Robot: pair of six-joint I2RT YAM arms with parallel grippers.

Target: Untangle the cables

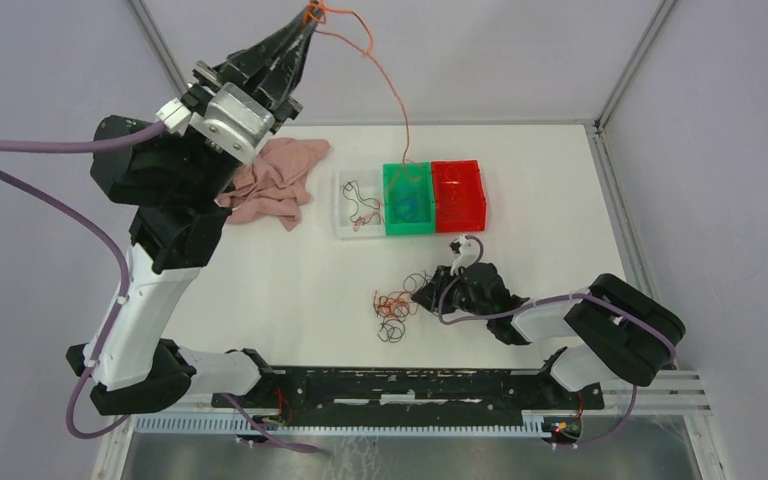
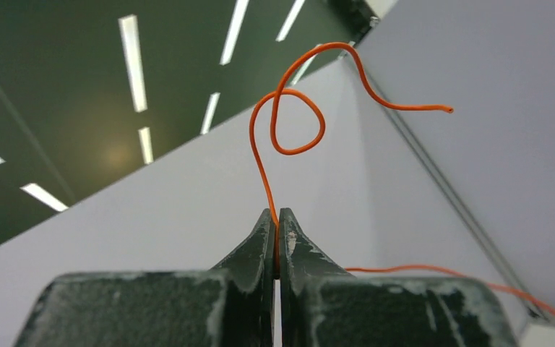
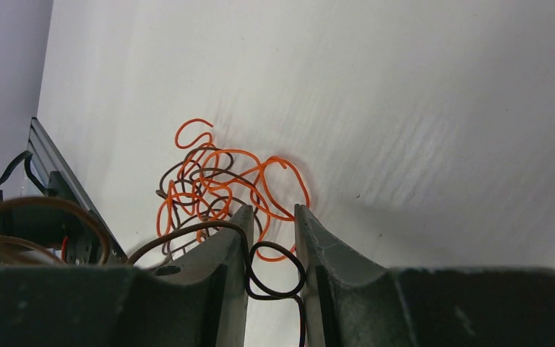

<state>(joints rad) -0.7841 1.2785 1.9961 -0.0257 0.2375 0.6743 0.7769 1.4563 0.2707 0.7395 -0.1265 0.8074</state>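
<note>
Right tool (image 3: 273,215), low over the worktop (image 3: 405,108): jaws apart astride a dark loop (image 3: 274,271) of the tangled cables (image 3: 217,184), probably to anchor the wad. Left tool (image 2: 275,217), held high, clamps one orange cable (image 2: 289,123), presumably to lift it clear. Its tail passes over the green tray (image 1: 407,198).

A flat white worktop (image 1: 290,290) sits boxed in on its left, far and right edges by plain pale lilac-grey wall panels (image 1: 480,50). Slim silver metal posts (image 1: 632,62) rise from both far corners. A ribbed aluminium rail (image 1: 410,424) runs along the near edge. Overhead, long white strip lights (image 2: 134,63) glow on a dark greenish ceiling (image 2: 58,108).
</note>
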